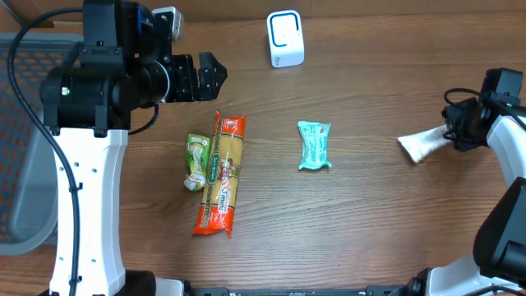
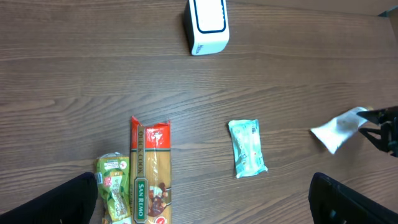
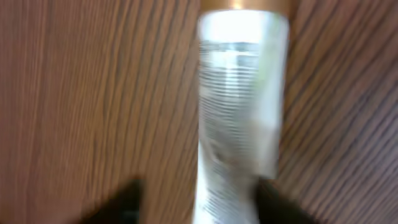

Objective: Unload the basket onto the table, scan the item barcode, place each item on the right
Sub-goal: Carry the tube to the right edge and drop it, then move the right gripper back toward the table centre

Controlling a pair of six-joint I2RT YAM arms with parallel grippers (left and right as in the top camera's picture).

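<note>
1. The white tube (image 1: 421, 145) is being shown lying on the wooden table (image 1: 370, 222) at 3 o'clock in the overhead view, with its far end reaching into the right gripper (image 1: 450, 131).
2. The right gripper's jaws are being held apart. In the blurred right wrist view, bare wood is being seen between one dark finger (image 3: 121, 202) and the tube, so the tube is not being clamped.
3. The left gripper (image 1: 215, 76) is being held above the table at 10 o'clock, with its jaws spread wide and nothing between them.
4. The white barcode scanner (image 1: 285, 39) is being shown standing at 12 o'clock, well apart from the tube.
5. A teal packet (image 1: 314, 145) is being shown near the centre, between the tube and a long pasta packet (image 1: 222, 174).
6. A small green packet (image 1: 196, 161) is being shown touching the pasta packet on its 9 o'clock side.
7. A grey mesh basket (image 1: 25, 173) is being partly shown at the 9 o'clock edge.
</note>
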